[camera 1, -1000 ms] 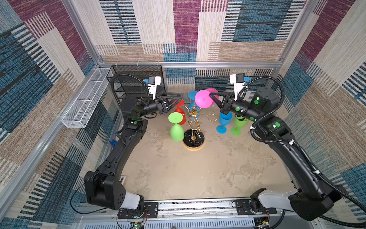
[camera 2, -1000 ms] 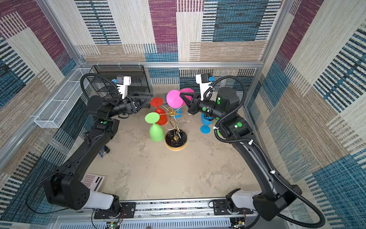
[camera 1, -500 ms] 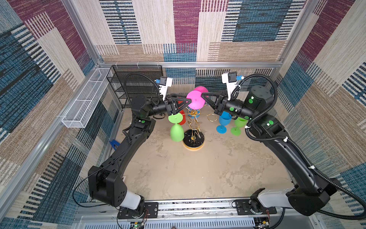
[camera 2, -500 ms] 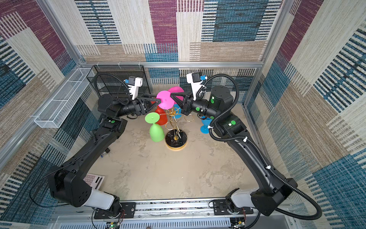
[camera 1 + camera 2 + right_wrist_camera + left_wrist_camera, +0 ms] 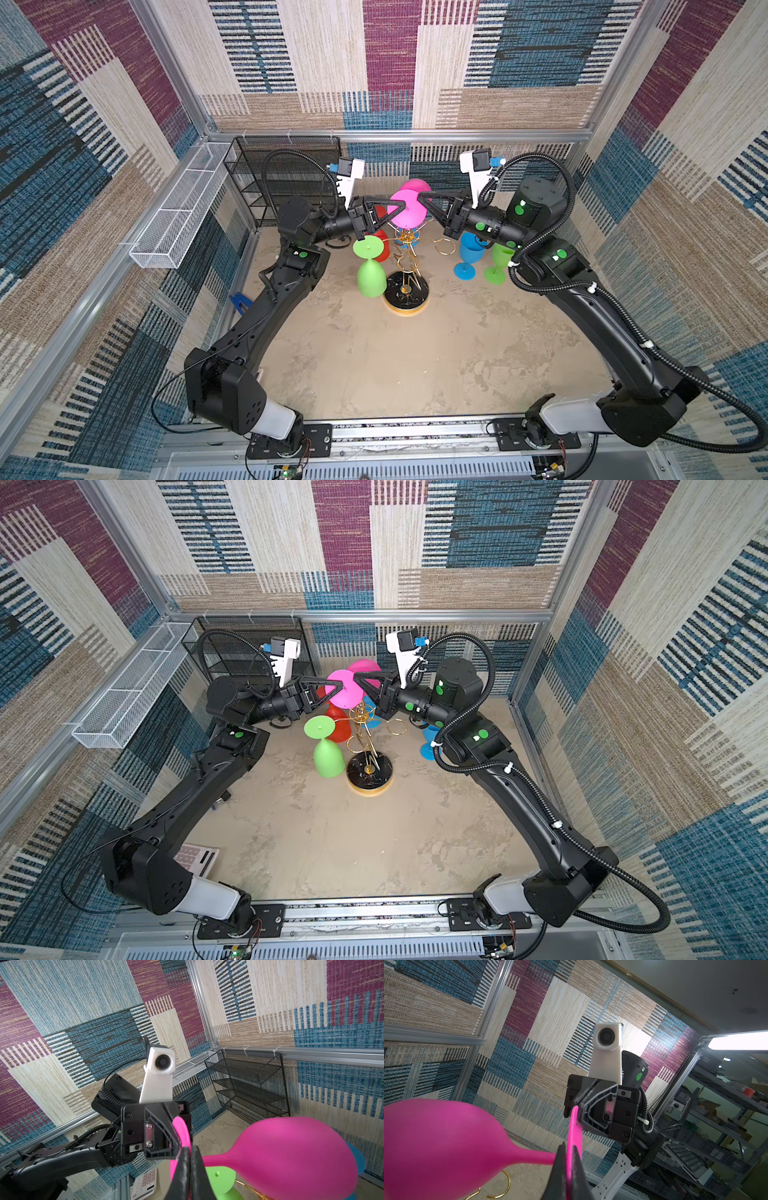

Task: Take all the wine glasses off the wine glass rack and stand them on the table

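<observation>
Since half a second ago the left gripper (image 5: 405,203) has snapped together on the pink wine glass (image 5: 410,214). Its fingers stood spread around the edge of the glass's round foot then, and a second ago that arm hung farther back, near the black mesh shelf (image 5: 286,174). The right gripper (image 5: 418,195) is pinched on the opposite edge of the same foot, as it was before, so both tools now clamp that thin disc from either side. From where I stand the glass lies roughly level above the top of the wine glass rack (image 5: 405,293), with its bowl pointing at the back wall. In the left wrist view a gold ring shows just under the bowl, apart from it. A green glass (image 5: 371,279) hangs bowl-down from a left-hand arm of the rack, and a red glass (image 5: 382,249) sits behind it, half hidden by the left gripper. A blue glass (image 5: 469,254) and a second green glass (image 5: 498,261) stand upright on the table (image 5: 395,365) to the right, under the right arm. A white mesh basket (image 5: 183,208) is fixed along the left wall. A calculator (image 5: 195,858) lies by the left arm's base, its key marks too small to read.
</observation>
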Controlling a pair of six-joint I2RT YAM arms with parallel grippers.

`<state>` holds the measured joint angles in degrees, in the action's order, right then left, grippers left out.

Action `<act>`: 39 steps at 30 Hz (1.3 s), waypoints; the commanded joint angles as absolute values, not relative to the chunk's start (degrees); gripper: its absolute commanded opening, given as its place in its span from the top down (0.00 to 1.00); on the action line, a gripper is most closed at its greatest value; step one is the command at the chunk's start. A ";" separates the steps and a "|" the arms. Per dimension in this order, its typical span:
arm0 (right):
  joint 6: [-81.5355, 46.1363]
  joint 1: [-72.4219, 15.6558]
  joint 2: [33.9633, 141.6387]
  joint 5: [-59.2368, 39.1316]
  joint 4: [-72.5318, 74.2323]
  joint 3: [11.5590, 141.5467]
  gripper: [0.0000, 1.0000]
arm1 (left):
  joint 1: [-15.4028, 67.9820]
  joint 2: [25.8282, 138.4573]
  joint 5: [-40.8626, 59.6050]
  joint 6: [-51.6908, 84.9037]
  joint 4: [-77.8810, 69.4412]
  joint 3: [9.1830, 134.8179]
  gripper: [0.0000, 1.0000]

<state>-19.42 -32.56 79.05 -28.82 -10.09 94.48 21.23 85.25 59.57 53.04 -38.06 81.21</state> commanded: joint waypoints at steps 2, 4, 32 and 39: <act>-17.63 -32.86 79.12 -27.08 -9.67 94.65 0.83 | 21.73 85.08 60.82 56.07 -42.24 81.56 1.00; -16.01 -32.79 77.81 -23.80 -10.17 93.97 0.54 | 21.58 84.97 59.05 58.04 -41.47 81.99 1.00; 21.03 -32.79 77.87 -12.95 20.88 72.01 0.01 | 20.83 83.27 55.54 63.80 -30.80 86.21 1.00; 20.96 -32.79 83.43 -14.31 24.29 74.71 0.01 | 20.48 82.53 56.21 64.59 -30.47 86.31 1.00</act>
<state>20.53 -32.77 82.04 -13.32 20.08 73.41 20.62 82.96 55.70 63.33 -29.36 85.71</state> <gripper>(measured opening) 0.992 0.061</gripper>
